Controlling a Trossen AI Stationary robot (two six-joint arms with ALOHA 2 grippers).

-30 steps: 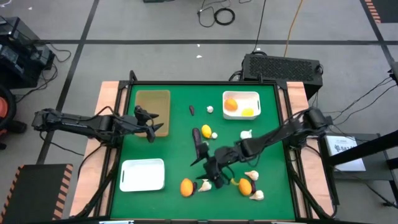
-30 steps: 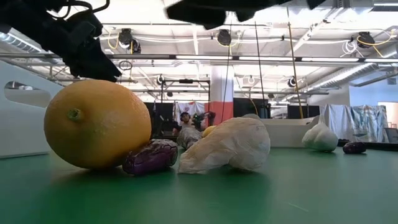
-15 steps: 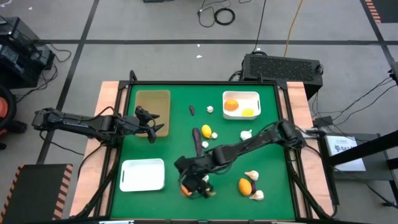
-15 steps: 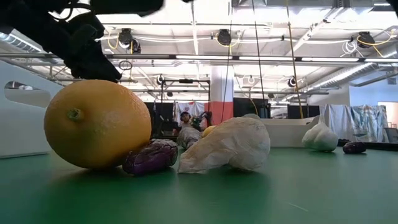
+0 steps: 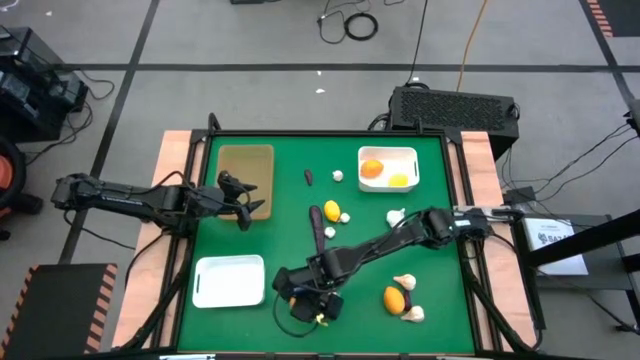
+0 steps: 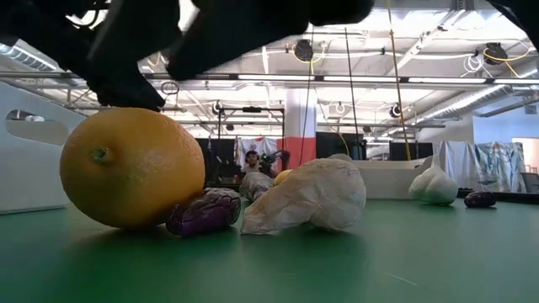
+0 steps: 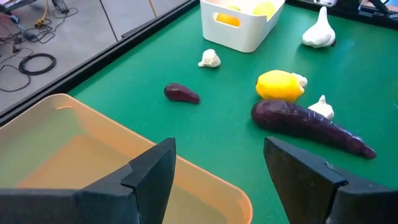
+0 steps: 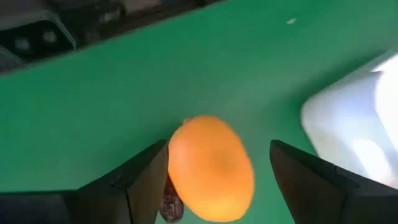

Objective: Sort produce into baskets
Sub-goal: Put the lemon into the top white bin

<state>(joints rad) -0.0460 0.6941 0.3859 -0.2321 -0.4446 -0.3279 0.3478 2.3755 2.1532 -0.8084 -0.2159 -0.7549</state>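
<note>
My right gripper (image 5: 305,300) hangs open over an orange citrus (image 8: 211,168) near the table's front centre. Its fingers stand on either side of the fruit with a gap on only one side. In the low view the orange (image 6: 130,168) rests on the green table, with a small purple piece (image 6: 202,210) and a garlic bulb (image 6: 307,198) beside it. In the high view the gripper hides the orange. My left gripper (image 5: 243,208) is open and empty over the near right corner of the tan tray (image 5: 246,175). An empty white tray (image 5: 229,280) lies just left of the right gripper.
The far right white tray (image 5: 388,168) holds an orange and a lemon. A long eggplant (image 5: 317,225), a lemon (image 5: 332,211), another orange (image 5: 394,298), garlic bulbs (image 5: 405,282) and a small purple piece (image 5: 309,177) lie loose on the table.
My right gripper has swung toward the table's left and near edges, from beside the loose produce at the front centre to a place over the orange by the white tray. The orange, purple piece and garlic have stayed put.
</note>
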